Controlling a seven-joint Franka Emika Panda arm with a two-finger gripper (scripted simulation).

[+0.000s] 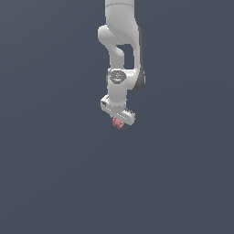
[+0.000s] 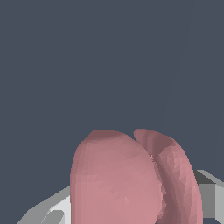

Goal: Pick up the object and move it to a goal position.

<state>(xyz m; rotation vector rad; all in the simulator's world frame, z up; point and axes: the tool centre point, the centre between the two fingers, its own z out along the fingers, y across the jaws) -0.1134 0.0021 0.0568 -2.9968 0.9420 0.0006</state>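
The object (image 1: 118,123) is a tiny pinkish-red rounded lump right under the white gripper bar of the white-and-grey arm. In the wrist view the object (image 2: 131,179) fills the near part of the picture as a large pink rounded mass with a crease. My gripper (image 1: 118,121) sits over it, with a grey-and-white finger (image 2: 209,197) pressed against one side and another finger (image 2: 50,212) at the other side. The jaws stand shut on the object. The fingertips are hidden in the exterior view.
A plain dark blue-grey surface (image 1: 55,173) fills both views. No other objects, edges or markers show.
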